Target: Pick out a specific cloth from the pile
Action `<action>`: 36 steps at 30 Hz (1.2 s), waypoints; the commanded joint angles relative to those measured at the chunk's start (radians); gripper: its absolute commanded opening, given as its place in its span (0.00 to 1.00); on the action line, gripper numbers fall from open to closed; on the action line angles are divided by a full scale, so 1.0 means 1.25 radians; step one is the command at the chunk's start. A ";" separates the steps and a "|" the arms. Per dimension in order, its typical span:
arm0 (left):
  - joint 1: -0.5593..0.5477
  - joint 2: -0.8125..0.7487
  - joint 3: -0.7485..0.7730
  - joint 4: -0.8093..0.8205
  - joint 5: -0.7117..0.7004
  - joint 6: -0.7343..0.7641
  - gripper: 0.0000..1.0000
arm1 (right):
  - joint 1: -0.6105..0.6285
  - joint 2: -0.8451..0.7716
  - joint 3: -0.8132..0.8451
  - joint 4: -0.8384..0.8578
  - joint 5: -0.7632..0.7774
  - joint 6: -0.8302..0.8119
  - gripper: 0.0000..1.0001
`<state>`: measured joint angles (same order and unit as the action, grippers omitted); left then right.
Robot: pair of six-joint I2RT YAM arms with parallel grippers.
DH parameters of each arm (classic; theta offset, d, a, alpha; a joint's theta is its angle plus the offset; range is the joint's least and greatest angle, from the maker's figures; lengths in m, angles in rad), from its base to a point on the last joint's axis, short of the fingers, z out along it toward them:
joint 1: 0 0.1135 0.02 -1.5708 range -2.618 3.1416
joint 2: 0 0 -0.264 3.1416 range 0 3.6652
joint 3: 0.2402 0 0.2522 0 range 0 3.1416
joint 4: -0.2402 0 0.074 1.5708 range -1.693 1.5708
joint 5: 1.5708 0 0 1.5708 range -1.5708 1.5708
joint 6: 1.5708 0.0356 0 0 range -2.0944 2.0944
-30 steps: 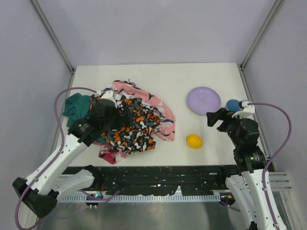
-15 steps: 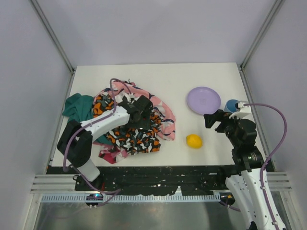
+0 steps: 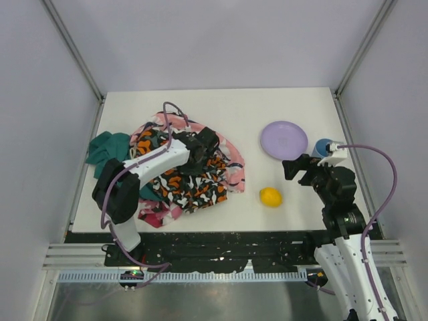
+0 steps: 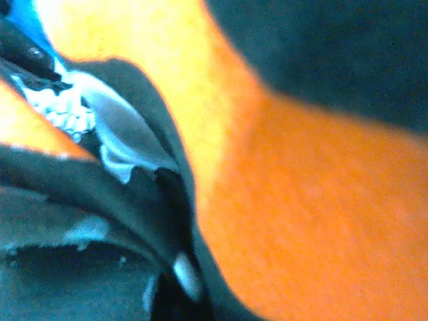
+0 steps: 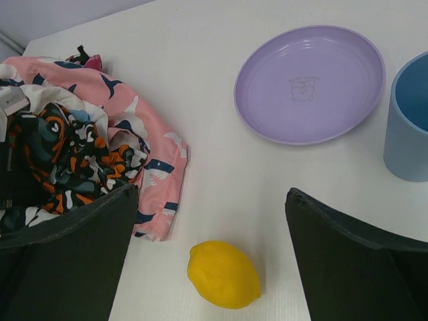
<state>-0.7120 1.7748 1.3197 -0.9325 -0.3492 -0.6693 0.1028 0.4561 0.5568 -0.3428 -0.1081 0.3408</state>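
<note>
The pile (image 3: pixel 187 180) of mixed fabrics lies on the left half of the table; its black, orange and white speckled piece (image 5: pixel 63 157) is on top. My left gripper (image 3: pixel 202 144) is pushed down into the pile's upper right part, shut. The left wrist view is filled with blurred orange and black fabric (image 4: pixel 314 221) right against the lens, so I cannot tell what lies between the fingers. The light sky-blue cloth is hidden. My right gripper (image 5: pixel 210 200) hovers open over bare table, right of the pile.
A dark teal cloth (image 3: pixel 107 147) sticks out at the pile's left, pink patterned fabric (image 3: pixel 231 164) at its right, magenta (image 3: pixel 150 215) at the front. A lemon (image 5: pixel 223 274) lies below the right gripper. A lilac plate (image 3: pixel 284 140) and a blue cup (image 3: pixel 324 146) stand far right.
The left arm swung from the pile's left side across to its upper right, sank into the fabric, and its gripper went from open to shut. The right arm barely moved.
</note>
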 commanded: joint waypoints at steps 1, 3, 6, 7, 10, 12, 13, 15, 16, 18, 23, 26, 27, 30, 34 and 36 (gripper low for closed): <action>0.027 -0.078 0.116 0.013 -0.096 0.046 0.00 | -0.001 0.023 -0.020 0.081 -0.096 -0.013 0.95; 0.043 -0.121 0.142 0.032 -0.125 0.073 0.00 | 0.007 0.069 -0.031 0.134 -0.225 -0.024 0.95; 0.097 -0.163 0.188 0.017 -0.142 0.091 0.00 | 0.144 0.172 0.002 0.141 -0.200 -0.050 0.95; 0.120 -0.173 0.196 0.015 -0.134 0.092 0.00 | 0.206 0.192 0.013 0.137 -0.144 -0.065 0.95; 0.204 -0.207 0.205 0.028 -0.082 0.099 0.00 | 0.447 0.280 0.023 0.217 0.036 -0.091 0.95; 0.239 -0.222 0.196 0.042 -0.057 0.099 0.00 | 0.527 0.343 0.011 0.328 0.050 -0.065 0.95; 0.250 -0.228 0.190 0.043 -0.056 0.099 0.00 | 0.548 0.368 0.010 0.382 0.056 -0.034 0.95; 0.269 -0.238 0.174 0.049 -0.051 0.097 0.00 | 0.589 0.473 0.037 0.422 0.052 0.008 0.95; 0.275 -0.242 0.163 0.056 -0.045 0.097 0.00 | 0.617 0.536 0.051 0.440 0.057 0.019 0.95; 0.287 -0.245 0.141 0.064 -0.036 0.095 0.00 | 0.678 0.630 0.071 0.512 0.114 0.018 0.96; 0.308 -0.245 0.115 0.064 -0.024 0.090 0.00 | 0.795 0.848 0.171 0.529 0.292 -0.038 1.00; 0.313 -0.248 0.099 0.067 -0.024 0.092 0.00 | 0.831 0.914 0.210 0.540 0.326 -0.053 1.00; 0.316 -0.249 0.093 0.069 -0.023 0.092 0.00 | 0.845 0.942 0.223 0.545 0.338 -0.052 1.00; 0.323 -0.250 0.077 0.081 -0.010 0.088 0.00 | 0.863 0.983 0.247 0.555 0.388 -0.030 0.92; 0.328 -0.249 0.057 0.086 0.000 0.085 0.00 | 0.865 1.027 0.253 0.585 0.435 -0.010 0.79; 0.330 -0.249 0.054 0.087 0.000 0.086 0.00 | 0.865 1.046 0.259 0.576 0.435 -0.015 0.79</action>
<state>-0.3099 1.4853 1.4002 -0.8589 -0.3588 -0.5667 1.1835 1.7302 0.8413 0.3183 0.3443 0.3080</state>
